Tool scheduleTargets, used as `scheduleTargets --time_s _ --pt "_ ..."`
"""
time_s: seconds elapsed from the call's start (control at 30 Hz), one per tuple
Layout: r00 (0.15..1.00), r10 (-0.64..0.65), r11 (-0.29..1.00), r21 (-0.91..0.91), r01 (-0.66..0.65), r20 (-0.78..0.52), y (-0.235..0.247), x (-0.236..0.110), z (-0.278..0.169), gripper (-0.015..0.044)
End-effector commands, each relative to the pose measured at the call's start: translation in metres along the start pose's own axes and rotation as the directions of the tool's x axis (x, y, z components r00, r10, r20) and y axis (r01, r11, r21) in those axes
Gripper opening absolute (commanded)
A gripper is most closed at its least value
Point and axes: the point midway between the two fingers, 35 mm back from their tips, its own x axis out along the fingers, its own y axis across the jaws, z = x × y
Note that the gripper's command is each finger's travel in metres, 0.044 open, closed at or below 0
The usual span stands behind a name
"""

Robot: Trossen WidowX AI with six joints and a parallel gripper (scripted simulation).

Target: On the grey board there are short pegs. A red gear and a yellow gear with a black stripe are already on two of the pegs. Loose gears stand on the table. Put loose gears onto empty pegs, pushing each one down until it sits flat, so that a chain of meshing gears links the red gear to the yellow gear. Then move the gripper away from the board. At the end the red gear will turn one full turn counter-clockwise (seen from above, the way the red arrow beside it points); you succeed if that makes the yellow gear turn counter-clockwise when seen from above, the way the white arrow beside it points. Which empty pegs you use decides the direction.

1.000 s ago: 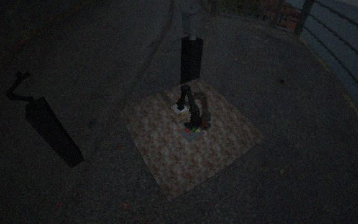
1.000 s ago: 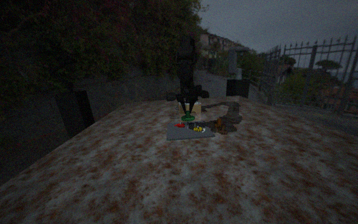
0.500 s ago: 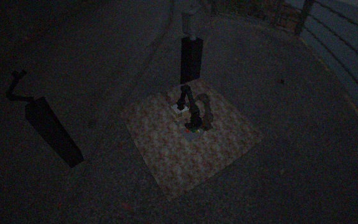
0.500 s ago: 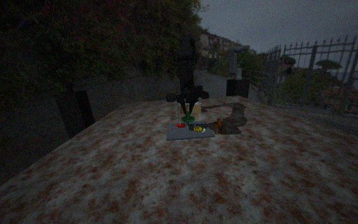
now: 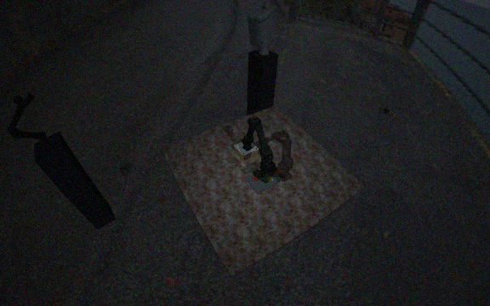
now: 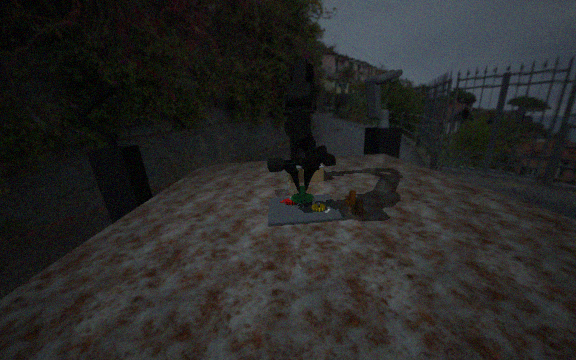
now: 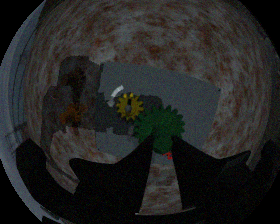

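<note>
Left to right in the exterior view, a dark pedestal [image 6: 120, 180] stands beyond the mottled tabletop [image 5: 228, 238] [image 6: 288, 280] [image 7: 191, 30], then comes the grey board [image 5: 259, 187] [image 6: 288, 217] [image 7: 191, 100], lying flat with the red gear [image 6: 287, 201] near its far left part. Just right of the red gear is the green gear [image 6: 301, 198] [image 7: 158, 125], over the board; the tool [image 5: 266, 173] [image 6: 303, 189] [image 7: 161, 139] points down and is clenched on it. Whether the green gear sits flat, or on which peg, I cannot tell. Next, nearer the camera, the yellow gear [image 6: 318, 207] [image 7: 137, 107] lies on the board, its black stripe clear in the wrist view, with the white arrow [image 6: 327, 210] [image 7: 117, 91] beside it. Farther right, off the board, an orange gear [image 6: 352, 195] [image 7: 73, 114] and a brown gear [image 6: 359, 207] [image 7: 75, 80] stand on the tabletop in the arm's shadow, well apart from the red gear
</note>
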Motion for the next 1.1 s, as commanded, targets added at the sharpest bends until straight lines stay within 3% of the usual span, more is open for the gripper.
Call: scheduleTargets --time_s 0.0,0.3,0.57,1.07 --pt "1.000 0.000 0.999 0.046 0.001 -0.014 0.000 0.010 -0.003 0.0000" --pt "1.000 0.000 0.982 0.188 0.003 -0.014 0.001 0.023 -0.004 0.0000" --pt "1.000 0.000 0.976 0.220 0.003 -0.014 -0.001 0.012 -0.004 0.0000" --pt "1.000 0.000 1.000 -0.012 0.000 -0.014 0.001 0.009 -0.005 0.0000"
